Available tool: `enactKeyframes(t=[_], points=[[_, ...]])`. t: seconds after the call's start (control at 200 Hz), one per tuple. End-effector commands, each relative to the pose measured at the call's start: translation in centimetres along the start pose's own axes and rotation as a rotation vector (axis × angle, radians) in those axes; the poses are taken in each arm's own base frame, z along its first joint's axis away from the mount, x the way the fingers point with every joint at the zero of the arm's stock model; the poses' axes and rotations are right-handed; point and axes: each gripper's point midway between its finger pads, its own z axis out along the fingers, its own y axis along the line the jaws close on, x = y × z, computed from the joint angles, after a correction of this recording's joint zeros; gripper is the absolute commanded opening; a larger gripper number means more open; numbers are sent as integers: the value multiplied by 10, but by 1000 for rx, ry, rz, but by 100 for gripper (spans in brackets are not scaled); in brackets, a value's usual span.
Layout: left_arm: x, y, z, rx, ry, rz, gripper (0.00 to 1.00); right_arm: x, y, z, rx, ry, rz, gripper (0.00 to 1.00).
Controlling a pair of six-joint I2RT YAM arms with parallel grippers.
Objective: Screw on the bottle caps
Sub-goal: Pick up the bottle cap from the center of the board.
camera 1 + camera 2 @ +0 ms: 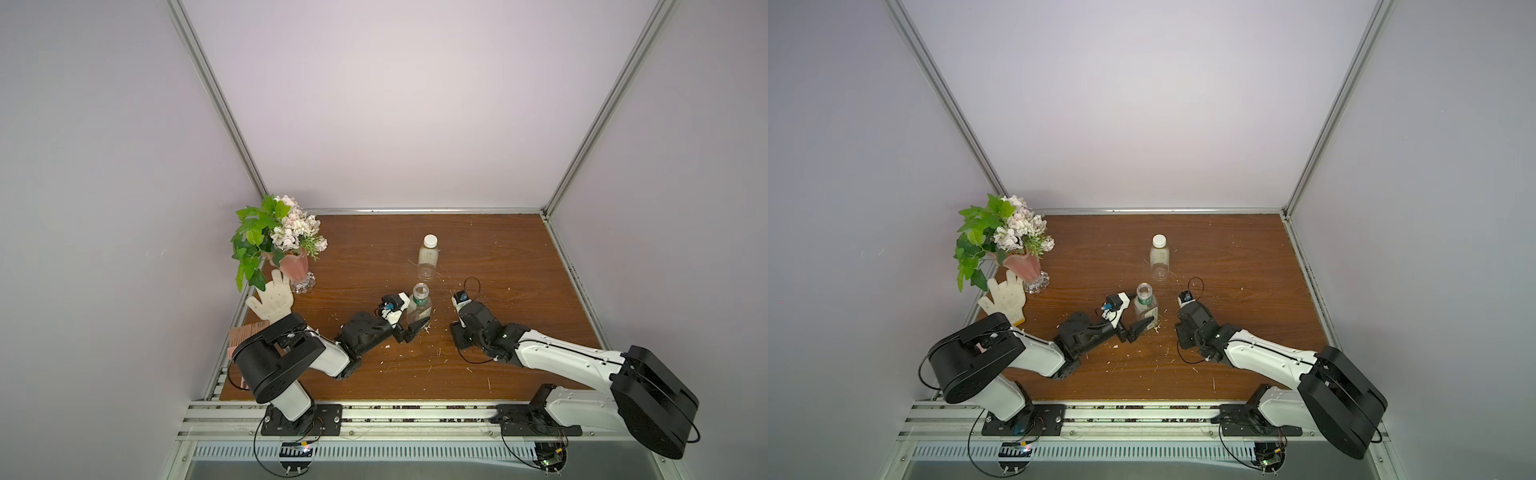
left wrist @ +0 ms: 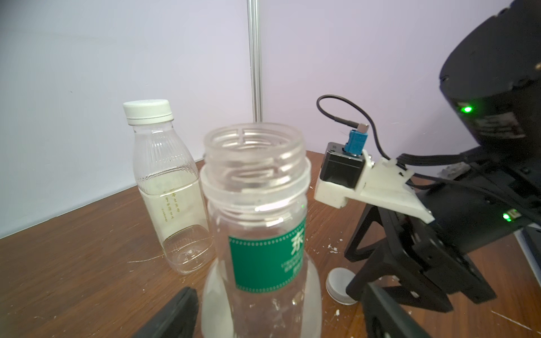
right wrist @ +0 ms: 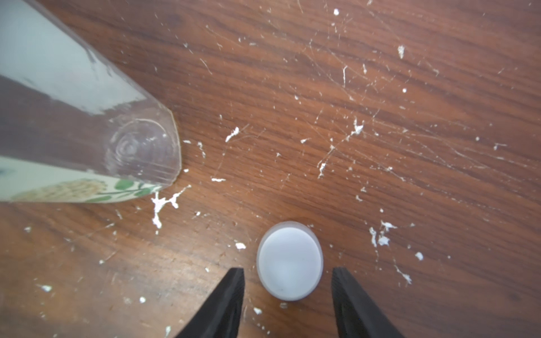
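Lower centre in both top views, the left gripper [image 1: 418,308] stands spread around the body of the upright clear plastic bottle with the green-white label [image 1: 420,291], its neck open. Above it, the plain clear bottle [image 1: 428,262] wears a white cap [image 1: 430,240]. To the right, the loose round white plastic cap [image 3: 289,260] lies flat on the wooden table [image 3: 409,87], directly between the parted, untouching tips of the right gripper [image 3: 287,270]; that arm is nearer and likely needs only to close.

Glossy clear plastic bottle [image 2: 254,190], scratched wood table [image 3: 380,87] — matt cap [image 3: 289,260]
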Motion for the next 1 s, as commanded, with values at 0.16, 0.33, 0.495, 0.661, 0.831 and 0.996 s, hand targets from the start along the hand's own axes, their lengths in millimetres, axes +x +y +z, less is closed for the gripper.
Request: enactKeyframes(t=[0.16, 0.33, 0.495, 0.661, 0.831, 0.996], points=[[-10, 2, 3, 9, -58, -1, 77, -18, 3, -12, -6, -41, 8, 54], [-4, 2, 8, 10, -40, -1, 74, -18, 4, -12, -11, -39, 4, 54], [0, 6, 11, -8, -28, -1, 83, -19, 4, -13, -12, -40, 6, 54], [2, 8, 15, -12, -21, 0, 77, -18, 5, -13, -14, -38, 5, 54], [5, 10, 17, -16, -17, 4, 70, -15, 5, -11, -18, -28, 9, 54], [8, 10, 18, -13, -11, 6, 65, -15, 4, -12, -15, -30, 11, 54]])
